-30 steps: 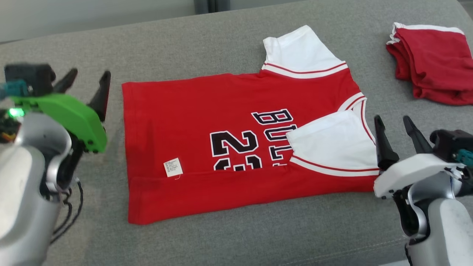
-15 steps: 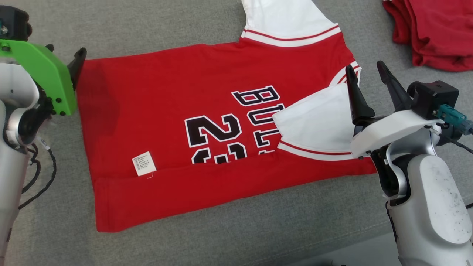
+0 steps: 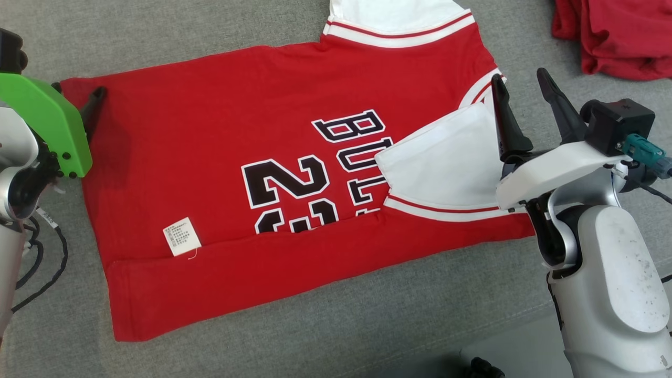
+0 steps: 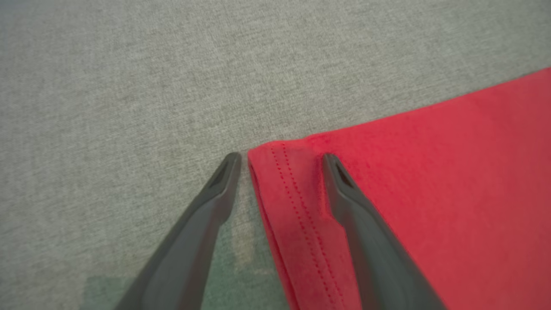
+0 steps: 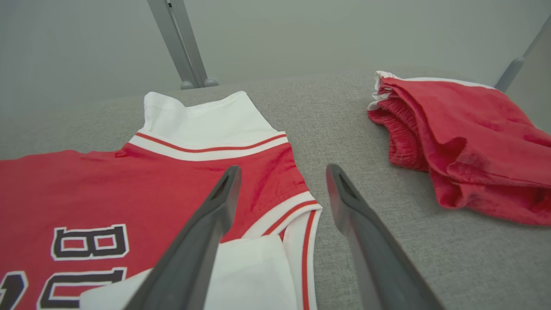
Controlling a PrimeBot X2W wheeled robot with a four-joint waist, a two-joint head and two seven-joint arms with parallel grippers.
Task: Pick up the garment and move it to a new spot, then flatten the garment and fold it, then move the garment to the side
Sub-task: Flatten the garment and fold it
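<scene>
- The red jersey (image 3: 210,157) lies flat on a grey cushion (image 3: 367,325), front side up.
- It has big black letters and a big black 2 with white edges.
- Its near long edge is folded up over the front in 1 strip.
- A small white label (image 3: 181,236) sits just above that strip.
- 1 white sleeve (image 3: 441,163) is folded in over the letters.
- The other white sleeve (image 3: 394,10) sticks out at the far side.
- The left tool (image 4: 280,158) is spread wide and holds nothing.
- It is at the far left corner of the jersey.
- In the left wrist view, the stitched corner sits between its 2 fingers, with 1 finger over the grey cushion and 1 over the red cloth.
- I cannot tell if the fingers touch the cloth.
- A green cover (image 3: 47,121) sits on the left wrist.
- The right tool (image 3: 520,77) is spread wide too and holds nothing.
- It is by the neck end of the jersey, next to the folded sleeve.
- In the right wrist view, 1 finger is over the jersey and 1 is over the cushion.
- A pile of red cloth (image 3: 614,37) with a white edge lies apart from the jersey, at the far right.
</scene>
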